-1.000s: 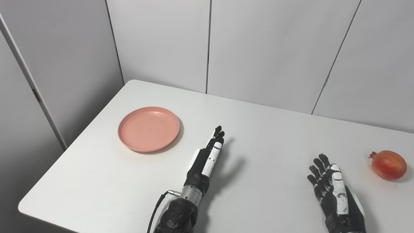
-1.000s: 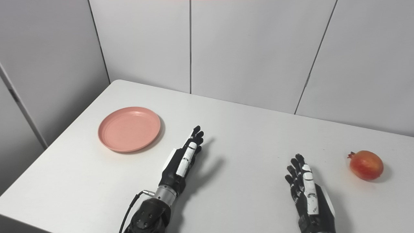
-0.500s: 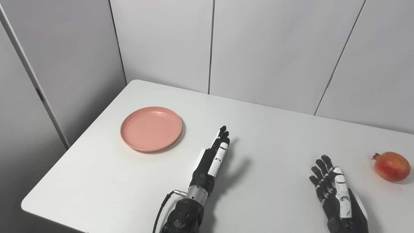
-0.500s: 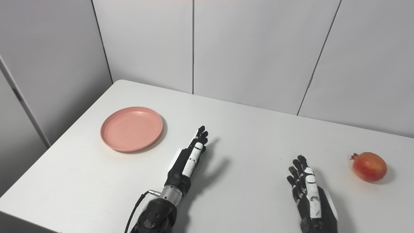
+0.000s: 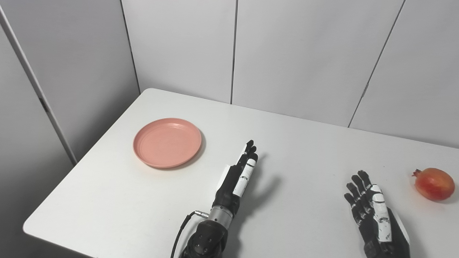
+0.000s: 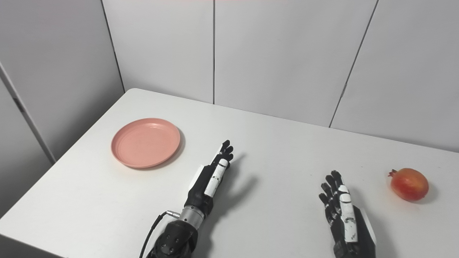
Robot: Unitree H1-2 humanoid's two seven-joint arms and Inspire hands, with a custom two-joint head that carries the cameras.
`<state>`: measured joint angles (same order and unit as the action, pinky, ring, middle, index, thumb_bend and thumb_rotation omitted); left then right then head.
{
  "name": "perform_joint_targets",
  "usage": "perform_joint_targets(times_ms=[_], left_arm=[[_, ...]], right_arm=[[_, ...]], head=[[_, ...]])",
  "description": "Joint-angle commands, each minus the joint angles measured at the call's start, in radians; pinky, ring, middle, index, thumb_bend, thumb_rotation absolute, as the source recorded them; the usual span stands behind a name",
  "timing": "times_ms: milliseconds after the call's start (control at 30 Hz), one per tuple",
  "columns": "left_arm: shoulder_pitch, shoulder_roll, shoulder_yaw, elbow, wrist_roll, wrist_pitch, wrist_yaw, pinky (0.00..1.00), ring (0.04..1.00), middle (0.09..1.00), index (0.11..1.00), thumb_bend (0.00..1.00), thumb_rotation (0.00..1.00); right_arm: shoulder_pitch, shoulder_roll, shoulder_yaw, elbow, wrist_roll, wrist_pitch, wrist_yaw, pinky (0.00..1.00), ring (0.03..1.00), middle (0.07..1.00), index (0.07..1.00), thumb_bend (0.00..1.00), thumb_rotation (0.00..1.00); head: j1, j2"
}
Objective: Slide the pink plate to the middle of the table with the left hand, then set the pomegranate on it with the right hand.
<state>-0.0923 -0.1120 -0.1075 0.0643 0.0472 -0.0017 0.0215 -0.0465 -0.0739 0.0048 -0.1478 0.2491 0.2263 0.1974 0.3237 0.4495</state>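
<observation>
A round pink plate lies empty on the left part of the white table. A red pomegranate lies near the table's right edge. My left hand is open, fingers straight and pointing away, edge-on above the table's middle, to the right of the plate and apart from it. My right hand is open, fingers spread, near the front right, left of the pomegranate and not touching it. Both also show in the right eye view: the plate, the pomegranate.
Grey wall panels stand close behind the table. The table's left edge and rounded back-left corner lie near the plate. A black cable runs from my left wrist.
The camera shifted slightly, moving the whole picture right. My left hand has crept a little forward and right. The plate and pomegranate have not moved on the table.
</observation>
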Motion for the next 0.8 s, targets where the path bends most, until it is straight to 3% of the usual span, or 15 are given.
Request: perform_joint_targets(times_ms=[0, 333, 767], left_arm=[[0.005, -0.006, -0.02, -0.029, 0.009, -0.013, -0.014, 1.0, 0.991, 1.0, 1.0, 0.45, 1.0], [-0.004, 0.013, -0.034, -0.191, 0.022, 0.017, -0.024, 0.98, 0.99, 1.0, 0.998, 0.47, 1.0], [-0.081, 0.051, 0.013, -0.335, 0.012, 0.117, -0.032, 1.0, 0.991, 1.0, 1.0, 0.47, 1.0]], right_arm=[[-0.026, 0.005, 0.001, -0.027, -0.004, -0.022, -0.003, 1.0, 1.0, 1.0, 1.0, 0.18, 1.0], [-0.033, 0.008, 0.003, -0.012, -0.006, -0.024, -0.001, 1.0, 1.0, 1.0, 1.0, 0.18, 1.0], [-0.036, 0.019, 0.015, -0.004, -0.026, -0.024, -0.018, 1.0, 1.0, 1.0, 1.0, 0.16, 1.0]], head=[[0.0, -0.001], [0.013, -0.017], [0.01, -0.034]])
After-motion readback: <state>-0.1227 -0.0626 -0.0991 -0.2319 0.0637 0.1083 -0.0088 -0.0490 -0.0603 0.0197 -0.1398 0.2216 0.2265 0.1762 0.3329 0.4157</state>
